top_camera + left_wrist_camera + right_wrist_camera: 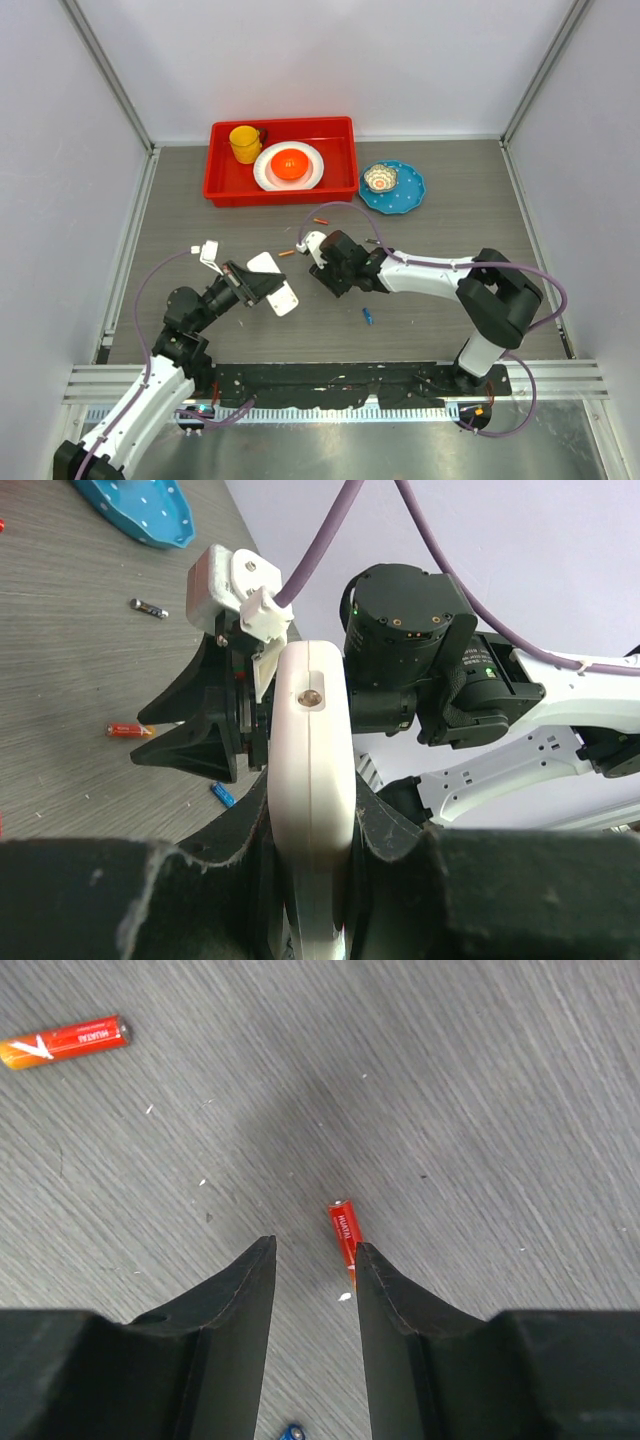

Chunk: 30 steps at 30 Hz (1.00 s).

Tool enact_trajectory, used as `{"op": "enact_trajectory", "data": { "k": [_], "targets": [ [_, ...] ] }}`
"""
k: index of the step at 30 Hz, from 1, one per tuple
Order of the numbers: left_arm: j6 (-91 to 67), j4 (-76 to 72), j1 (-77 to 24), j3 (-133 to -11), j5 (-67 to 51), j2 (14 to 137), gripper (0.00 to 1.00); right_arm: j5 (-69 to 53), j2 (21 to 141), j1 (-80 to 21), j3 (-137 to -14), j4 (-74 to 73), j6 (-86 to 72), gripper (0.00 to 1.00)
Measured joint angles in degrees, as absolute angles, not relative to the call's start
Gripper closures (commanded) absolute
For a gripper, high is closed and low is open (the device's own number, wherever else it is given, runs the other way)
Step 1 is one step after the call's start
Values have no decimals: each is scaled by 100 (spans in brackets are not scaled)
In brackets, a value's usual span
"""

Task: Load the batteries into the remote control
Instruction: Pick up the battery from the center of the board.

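While left gripper (315, 808) clamps remote control (312, 730), battery (343, 1232) at right gripper (315, 1250) fingertip

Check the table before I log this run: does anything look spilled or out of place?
Yes. An orange battery by the red tray, a second orange battery nearer the middle, and a blue battery nearer the arms lie scattered loose on the table. Nothing looks damaged.

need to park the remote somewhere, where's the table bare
Bare: far left of the table, beside the red tray; far right, between the blue plate and the right arm. Crowded: the centre, where both arms meet among loose batteries.
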<state>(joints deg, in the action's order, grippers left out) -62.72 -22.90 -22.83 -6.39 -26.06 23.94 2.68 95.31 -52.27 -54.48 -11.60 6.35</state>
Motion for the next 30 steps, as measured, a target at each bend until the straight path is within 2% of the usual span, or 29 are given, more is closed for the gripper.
{"op": "enact_trajectory", "data": {
  "k": [18, 30],
  "targets": [
    [-6276, -2342, -2283, -580, -2606, 2418, 100, 220, 9876, -5037, -5481, -923, 683, 58],
    [-6278, -2338, -2283, -534, -2604, 2383, 100, 150, 9953, -5011, -5537, -902, 698, 71]
  ]
}}
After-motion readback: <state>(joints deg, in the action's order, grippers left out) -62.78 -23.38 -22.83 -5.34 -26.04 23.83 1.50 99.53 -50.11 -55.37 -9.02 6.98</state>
